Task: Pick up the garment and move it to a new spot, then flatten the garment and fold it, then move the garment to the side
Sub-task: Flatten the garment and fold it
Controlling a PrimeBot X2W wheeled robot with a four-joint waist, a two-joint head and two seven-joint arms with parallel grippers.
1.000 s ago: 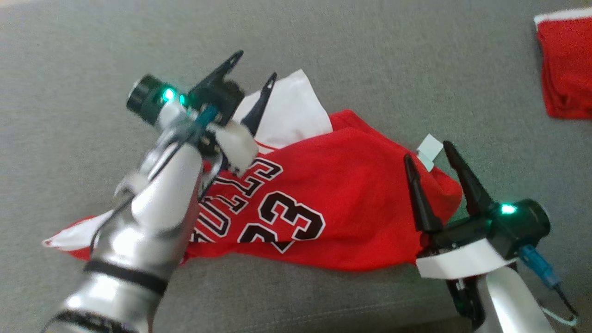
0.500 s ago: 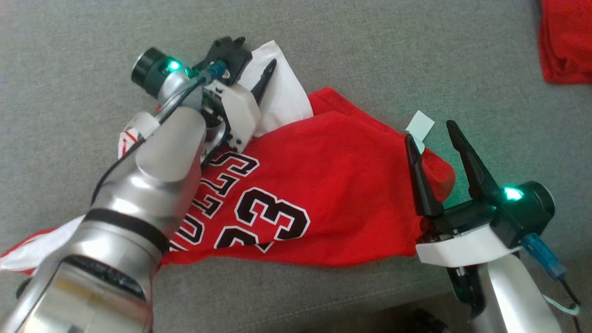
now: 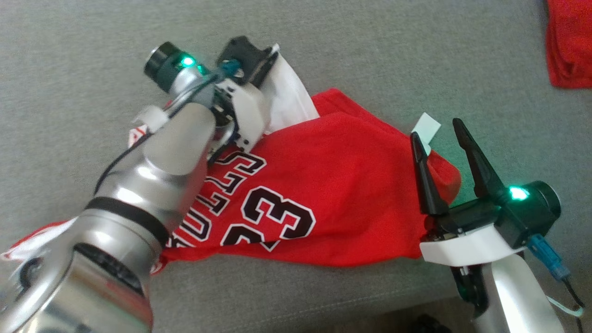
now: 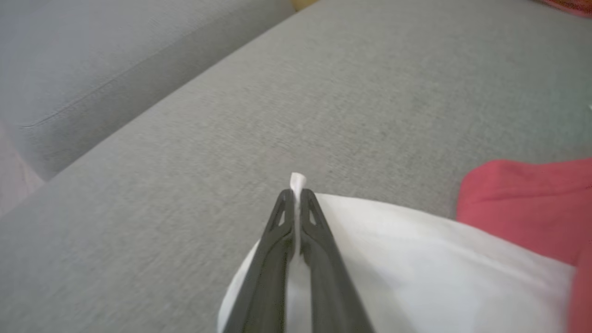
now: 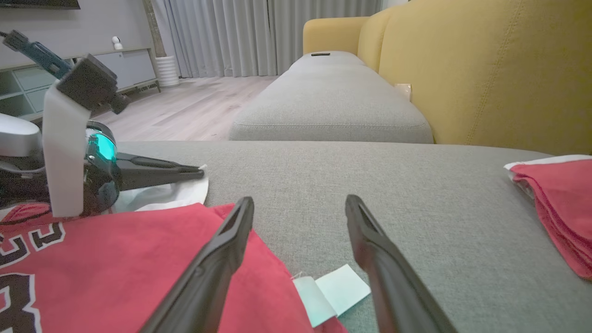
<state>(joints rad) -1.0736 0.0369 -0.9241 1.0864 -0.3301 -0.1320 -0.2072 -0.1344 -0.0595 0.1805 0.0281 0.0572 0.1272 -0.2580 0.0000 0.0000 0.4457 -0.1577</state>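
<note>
The red jersey [image 3: 351, 185] looks soft and floppy, so the left gripper [image 4: 296, 199] pinches its white corner [image 4: 416, 259]; the right gripper [image 3: 437, 132] is open.

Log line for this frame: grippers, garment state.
left gripper: shut on jersey white edge | right gripper: open, label between fingers | jersey: crumpled, unfolded, on grey sofa

A home living room: behind the grey sofa [image 5: 416, 185] stand a yellow sofa [image 5: 485, 69], curtains [image 5: 259, 32] and a wooden floor [image 5: 185, 106].

Open cushion [image 3: 370, 46] separates jersey [image 3: 342, 185] from red cloth [image 3: 571, 46].
</note>
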